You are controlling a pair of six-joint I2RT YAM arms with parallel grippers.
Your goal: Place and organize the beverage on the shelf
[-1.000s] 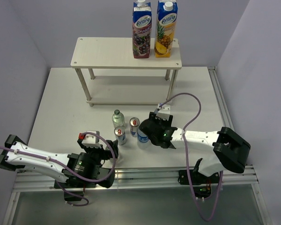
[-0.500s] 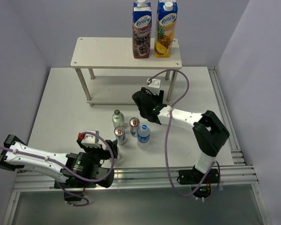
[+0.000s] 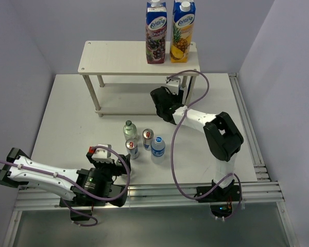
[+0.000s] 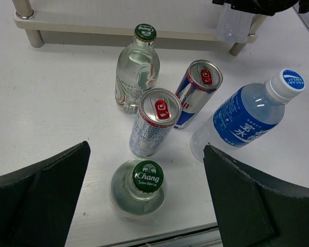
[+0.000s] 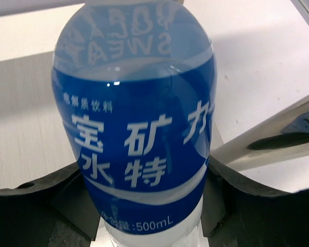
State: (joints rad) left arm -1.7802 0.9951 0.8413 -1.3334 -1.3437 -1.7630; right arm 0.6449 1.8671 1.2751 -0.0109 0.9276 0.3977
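The shelf [image 3: 118, 59] stands at the back, its lower board [image 3: 129, 108] near the table. My right gripper [image 3: 166, 103] is at that board's right end, shut on a blue-labelled water bottle [image 5: 136, 139] which fills the right wrist view, a shelf post [image 5: 268, 139] beside it. On the table stand a green-capped glass bottle [image 3: 129, 129], two cans [image 3: 148, 138] [image 3: 132, 148] and another water bottle [image 3: 157, 146]. My left gripper [image 4: 147, 198] is open, its fingers [image 4: 41, 200] on either side of a second green-capped glass bottle [image 4: 144, 188], not touching it.
Two tall juice cartons [image 3: 155, 32] [image 3: 182, 31] stand on the right half of the shelf's top board. The table's metal front rail [image 3: 159, 193] runs just behind the left gripper. Grey walls close in the left, back and right sides.
My right gripper has carried a water bottle from beside the cluster back to the right end of the shelf's lower board. The left arm has barely shifted.
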